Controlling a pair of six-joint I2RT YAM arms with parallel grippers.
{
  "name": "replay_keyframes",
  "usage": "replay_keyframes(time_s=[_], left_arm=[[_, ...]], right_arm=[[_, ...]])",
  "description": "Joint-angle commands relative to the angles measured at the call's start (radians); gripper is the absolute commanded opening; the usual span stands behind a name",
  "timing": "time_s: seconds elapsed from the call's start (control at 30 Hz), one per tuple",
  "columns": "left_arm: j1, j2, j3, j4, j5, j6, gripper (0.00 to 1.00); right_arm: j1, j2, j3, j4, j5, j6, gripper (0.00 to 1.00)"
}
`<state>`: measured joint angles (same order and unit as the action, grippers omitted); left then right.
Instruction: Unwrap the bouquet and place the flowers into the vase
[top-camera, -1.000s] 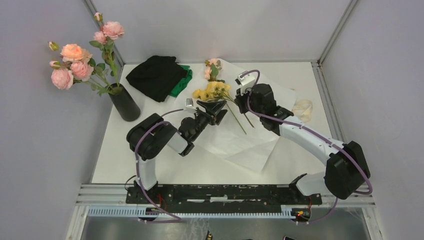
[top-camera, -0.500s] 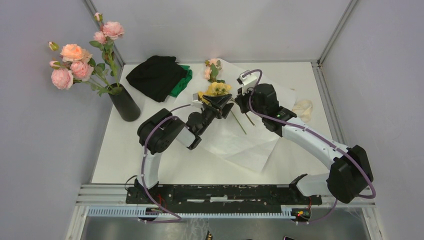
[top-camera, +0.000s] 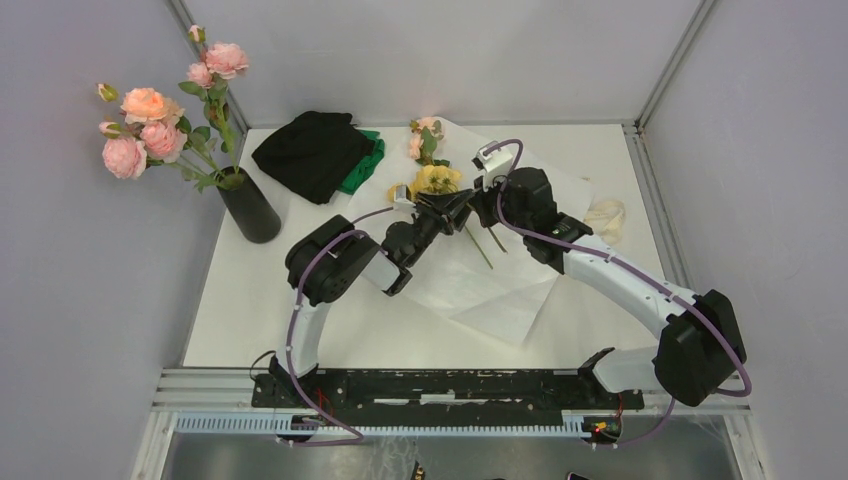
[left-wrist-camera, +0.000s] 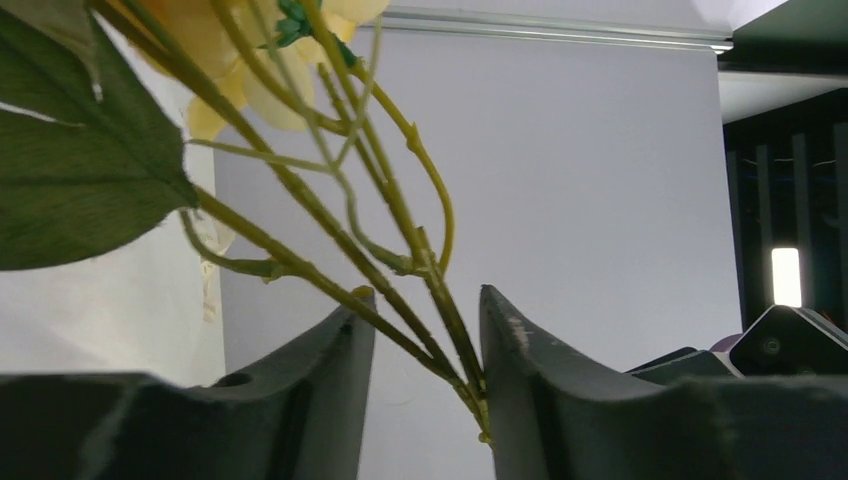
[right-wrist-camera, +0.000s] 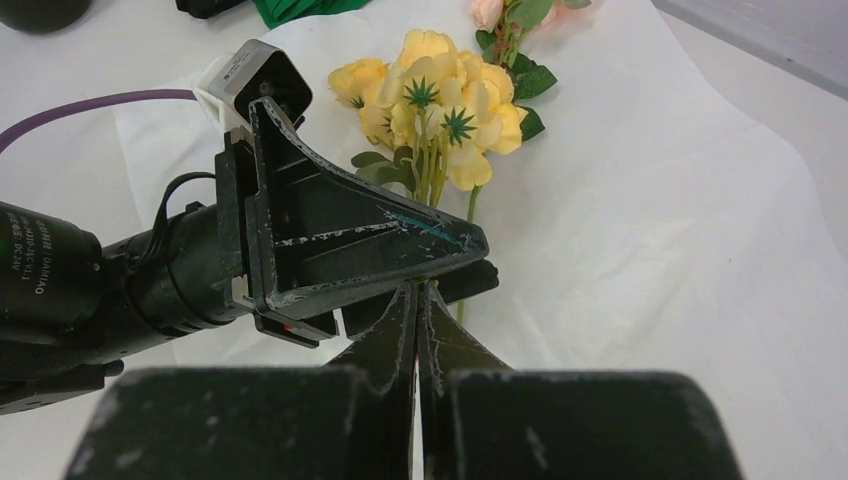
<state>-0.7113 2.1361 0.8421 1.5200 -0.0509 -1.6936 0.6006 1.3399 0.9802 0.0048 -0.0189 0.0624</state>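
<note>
The left gripper (left-wrist-camera: 425, 300) is standing part-open around the yellow roses' (right-wrist-camera: 440, 90) stems (left-wrist-camera: 400, 215), which are leaning on one finger with a gap showing beside them. The right gripper (right-wrist-camera: 416, 290) is pressing its fingers together just under the left one; whether it is pinching a stem is hidden. Both are hanging over the white paper sheet (top-camera: 500, 290), toward its far edge. The vase (top-camera: 250, 205) is standing at the table's (top-camera: 250, 300) left edge, holding pink roses (top-camera: 150, 125), well apart from the grippers. White tabletop is lying between them, and the cloth heap (top-camera: 312, 152) is sitting near the far edge.
</note>
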Motion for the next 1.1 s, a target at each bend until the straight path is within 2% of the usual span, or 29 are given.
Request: replay_keyframes(time_s=[0.0,0.07,0.13,0.27,0.5,0.53,0.67,0.77,0.9,1.0,1.07], left_arm=[[-0.01,0.008,0.005,0.218,-0.009,-0.048,0.45],[-0.01,0.008,0.006,0.218,-0.007,-0.047,0.37],[-0.011,0.011,0.01,0.218,-0.004,-0.044,0.22],[-0.011,0.025,0.023,0.218,-0.002,-0.057,0.03],[-0.009,0.011,0.057,0.218,0.044,0.002,0.02],[-0.009,0.007,0.059,0.218,0.057,0.019,0.02],[0.009,-0.005,0.085,0.18,0.172,0.081,0.02],[0.015,-0.034,0.097,0.056,0.243,0.153,0.02],[0.017,-0.114,0.095,-0.093,0.272,0.29,0.02],[0.02,-0.227,0.128,-0.346,0.276,0.484,0.02],[0.021,-0.317,0.173,-0.637,0.233,0.661,0.02]], right_arm=[[0.006,-0.001,0.015,0.021,0.001,-0.006,0.0],[0.007,0.003,0.015,0.027,-0.005,-0.001,0.0],[0.008,0.005,0.017,0.028,-0.012,0.003,0.0],[0.012,-0.006,0.011,0.026,-0.009,0.0,0.0],[0.012,-0.036,0.004,0.015,0.013,-0.017,0.0],[0.011,-0.046,-0.003,0.023,0.013,-0.016,0.02],[0.012,-0.084,-0.028,0.062,0.073,-0.021,0.24],[0.011,-0.119,-0.051,0.083,0.102,-0.017,0.35],[0.01,-0.191,-0.118,0.134,0.172,-0.013,0.4],[0.008,-0.231,-0.155,0.15,0.229,-0.016,0.4],[0.008,-0.246,-0.178,0.155,0.251,-0.022,0.41]])
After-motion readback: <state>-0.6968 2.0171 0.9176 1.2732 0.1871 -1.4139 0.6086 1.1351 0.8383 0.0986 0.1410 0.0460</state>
